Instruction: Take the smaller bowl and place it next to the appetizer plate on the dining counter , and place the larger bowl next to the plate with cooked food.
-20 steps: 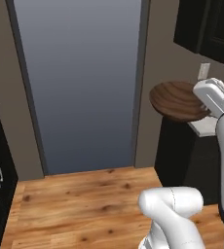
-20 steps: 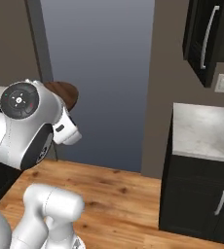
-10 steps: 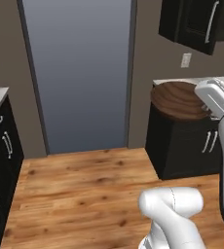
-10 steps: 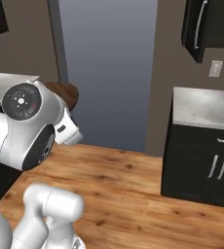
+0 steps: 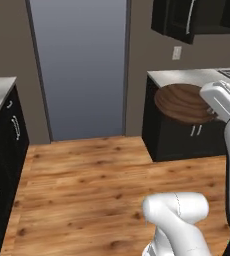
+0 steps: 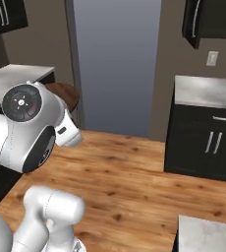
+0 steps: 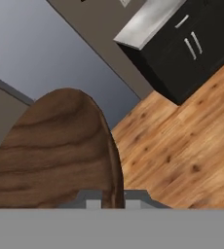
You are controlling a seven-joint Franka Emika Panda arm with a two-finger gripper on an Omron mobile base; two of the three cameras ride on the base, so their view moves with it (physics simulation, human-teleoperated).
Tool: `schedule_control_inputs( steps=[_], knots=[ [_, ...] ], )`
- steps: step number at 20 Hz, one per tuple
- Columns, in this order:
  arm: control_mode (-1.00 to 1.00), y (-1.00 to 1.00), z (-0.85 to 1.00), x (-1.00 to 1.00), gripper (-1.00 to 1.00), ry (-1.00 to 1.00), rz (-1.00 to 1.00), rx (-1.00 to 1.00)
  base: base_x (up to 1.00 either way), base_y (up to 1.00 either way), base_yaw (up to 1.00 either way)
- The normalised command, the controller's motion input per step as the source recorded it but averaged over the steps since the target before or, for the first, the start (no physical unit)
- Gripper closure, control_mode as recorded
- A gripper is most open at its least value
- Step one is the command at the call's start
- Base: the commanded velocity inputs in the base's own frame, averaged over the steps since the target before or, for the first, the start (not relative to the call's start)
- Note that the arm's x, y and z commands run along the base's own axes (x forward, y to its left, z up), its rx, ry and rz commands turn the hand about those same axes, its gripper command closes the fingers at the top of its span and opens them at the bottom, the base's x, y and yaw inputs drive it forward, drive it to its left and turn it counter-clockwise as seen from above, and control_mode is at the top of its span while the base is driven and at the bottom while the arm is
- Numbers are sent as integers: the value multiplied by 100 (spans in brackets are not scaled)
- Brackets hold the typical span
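Gripper (image 7: 113,202) clamped on the smaller bowl's (image 5: 183,103) rim, carried clear above the wood floor (image 5: 87,185). Recommend keeping it level and grip firm in transit.

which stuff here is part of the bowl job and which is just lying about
Job:
- smaller bowl, wooden, carried in the shut end effector

Just there:
- black cabinets with grey worktop
- wall cabinets
- grey doorway
- wood floor

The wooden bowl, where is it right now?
The wooden bowl is held up at the arm's end, right of the left base view, before a black cabinet, above the wood floor.
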Motion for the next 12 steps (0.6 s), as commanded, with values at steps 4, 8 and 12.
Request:
schedule_control_inputs(
  steps=[4, 8, 12],
  knots=[
    [100, 0, 0, 0, 100, 0, 0, 0, -100, -11, -1],
    [100, 0, 0, 0, 100, 0, 0, 0, -99, -4, 0],
    [100, 0, 0, 0, 100, 0, 0, 0, -92, -6, 0]
  ],
)
